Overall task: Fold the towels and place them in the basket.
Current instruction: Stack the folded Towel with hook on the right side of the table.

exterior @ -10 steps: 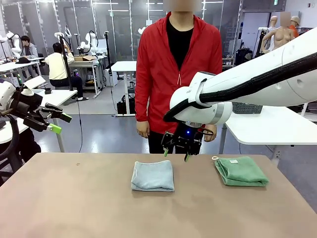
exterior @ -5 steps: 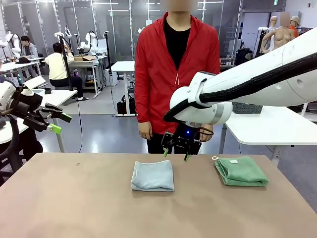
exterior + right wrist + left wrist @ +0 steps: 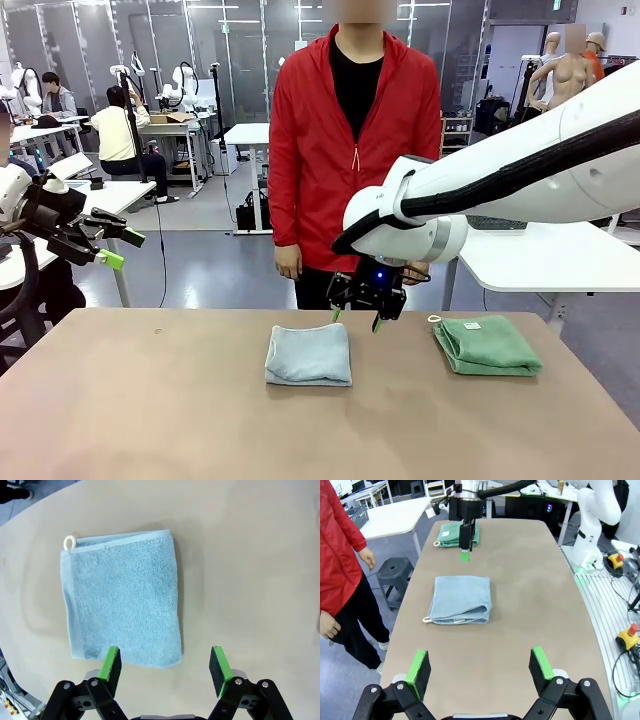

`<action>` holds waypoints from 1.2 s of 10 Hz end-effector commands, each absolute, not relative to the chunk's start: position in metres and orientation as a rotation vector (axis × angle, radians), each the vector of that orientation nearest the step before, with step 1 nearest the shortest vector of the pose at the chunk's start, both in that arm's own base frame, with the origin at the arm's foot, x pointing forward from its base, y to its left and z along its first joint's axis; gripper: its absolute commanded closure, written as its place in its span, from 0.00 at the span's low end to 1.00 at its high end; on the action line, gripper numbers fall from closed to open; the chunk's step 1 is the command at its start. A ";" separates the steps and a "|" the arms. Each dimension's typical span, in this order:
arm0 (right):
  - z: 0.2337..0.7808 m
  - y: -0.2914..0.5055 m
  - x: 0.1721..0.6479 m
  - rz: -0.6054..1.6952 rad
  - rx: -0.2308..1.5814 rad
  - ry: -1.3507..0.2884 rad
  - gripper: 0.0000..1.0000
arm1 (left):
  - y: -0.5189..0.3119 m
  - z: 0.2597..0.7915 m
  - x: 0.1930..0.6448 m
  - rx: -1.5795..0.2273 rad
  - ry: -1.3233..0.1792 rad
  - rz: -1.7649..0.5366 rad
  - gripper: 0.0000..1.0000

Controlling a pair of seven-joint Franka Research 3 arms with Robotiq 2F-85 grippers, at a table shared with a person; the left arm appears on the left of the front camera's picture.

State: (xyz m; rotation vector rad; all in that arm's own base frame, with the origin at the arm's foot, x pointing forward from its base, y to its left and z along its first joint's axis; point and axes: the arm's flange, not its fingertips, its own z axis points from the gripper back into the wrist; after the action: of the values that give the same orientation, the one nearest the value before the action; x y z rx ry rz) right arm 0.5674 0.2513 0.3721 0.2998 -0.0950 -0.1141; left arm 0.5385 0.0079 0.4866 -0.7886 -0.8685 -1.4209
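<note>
A pale blue-grey towel [image 3: 308, 354] lies folded in the middle of the table, also seen in the left wrist view [image 3: 460, 599] and the right wrist view [image 3: 122, 597]. A mint green towel [image 3: 487, 345] with a white tag lies folded at the right end [image 3: 451, 534]. My right gripper [image 3: 355, 319] hangs open just above the table between the two towels, by the blue towel's far right corner [image 3: 165, 663], holding nothing. My left gripper [image 3: 122, 249] stands open, off the table's left end and well above it [image 3: 480, 667]. A dark mesh basket [image 3: 359, 515] appears beside the white side table.
A person in a red jacket [image 3: 355, 140] stands at the far edge, hands hanging down. A white side table [image 3: 545, 255] stands beyond the right end. The tabletop [image 3: 150, 400] is bare at the front and left.
My right arm has sunk slightly, bringing its gripper a little closer to the table. Towels and left arm have not moved.
</note>
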 end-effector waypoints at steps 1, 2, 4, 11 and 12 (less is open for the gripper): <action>0.351 0.249 0.561 -0.103 0.349 -0.153 0.11 | 0.007 0.489 0.537 -0.784 -0.865 -1.429 0.00; 0.343 0.251 0.560 -0.111 0.363 -0.167 0.11 | 0.007 0.489 0.537 -0.784 -0.865 -1.429 0.00; 0.326 0.252 0.562 -0.115 0.394 -0.151 0.11 | 0.007 0.489 0.537 -0.784 -0.865 -1.429 0.00; 0.294 0.253 0.565 -0.083 0.434 -0.163 0.11 | 0.007 0.489 0.537 -0.784 -0.865 -1.429 0.00; 0.292 0.253 0.567 -0.084 0.440 -0.161 0.11 | 0.007 0.489 0.537 -0.784 -0.865 -1.429 0.00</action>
State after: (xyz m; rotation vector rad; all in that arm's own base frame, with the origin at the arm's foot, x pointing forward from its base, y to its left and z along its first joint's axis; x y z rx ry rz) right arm 0.5673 0.2591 0.2973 0.3945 -0.1489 -0.1018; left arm 0.5385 0.0078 0.4866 -0.7886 -0.8685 -1.4210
